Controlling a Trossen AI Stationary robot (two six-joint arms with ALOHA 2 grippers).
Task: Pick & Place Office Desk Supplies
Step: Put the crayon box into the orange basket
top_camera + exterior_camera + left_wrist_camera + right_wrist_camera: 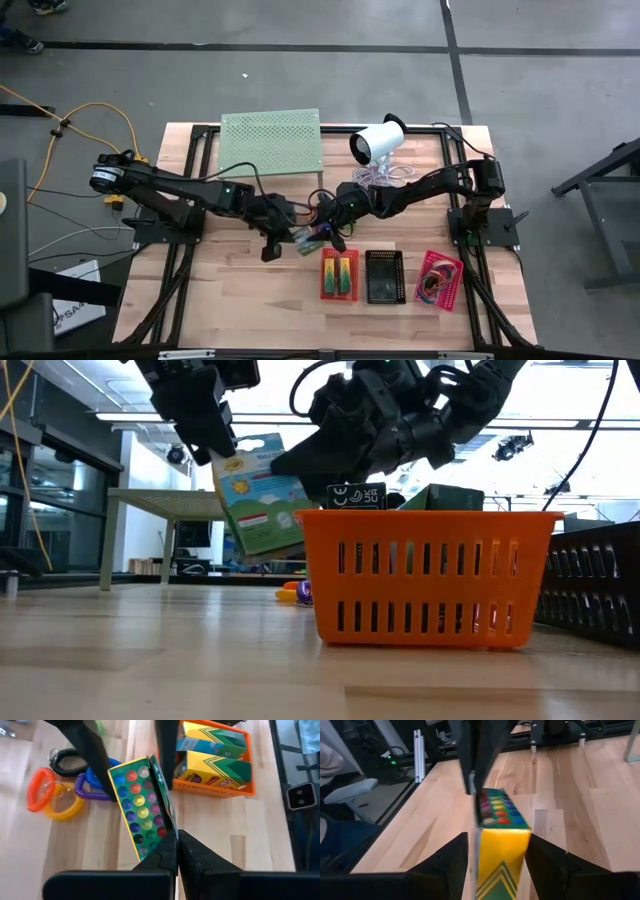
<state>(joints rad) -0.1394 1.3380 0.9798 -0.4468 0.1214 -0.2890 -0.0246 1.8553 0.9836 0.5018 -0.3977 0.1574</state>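
Note:
A flat green pack (142, 805) with coloured dots hangs above the table's middle, between my two grippers. My left gripper (177, 851) is shut on one end of it. My right gripper (500, 870) has the other end between its fingers. In the high view the pack (308, 240) lies between the left gripper (288, 238) and the right gripper (324, 231). Close by, toward the table's near edge, the red-orange basket (339, 292) stands on the table with two green packs (215, 760) in it. My left gripper pinches the pack's thin edge at one corner (167, 834) between its two shut fingers, slanting down from the table's left. The pack is clear of the table and tilted. My right gripper has the pack's yellow-and-green end (502, 855) between its two fingers (547, 865), one on each broad side. The fingers come nearly level from the table's right and lie along the pack. The pack is lifted clear.
Several coiled loops (60, 790) lie on the wood beside the pack. A black basket (384, 276) and a pink basket (440, 280) with loops stand right of the red one. A perforated green stand (270, 140) and a white cylinder device (378, 142) sit at the far edge.

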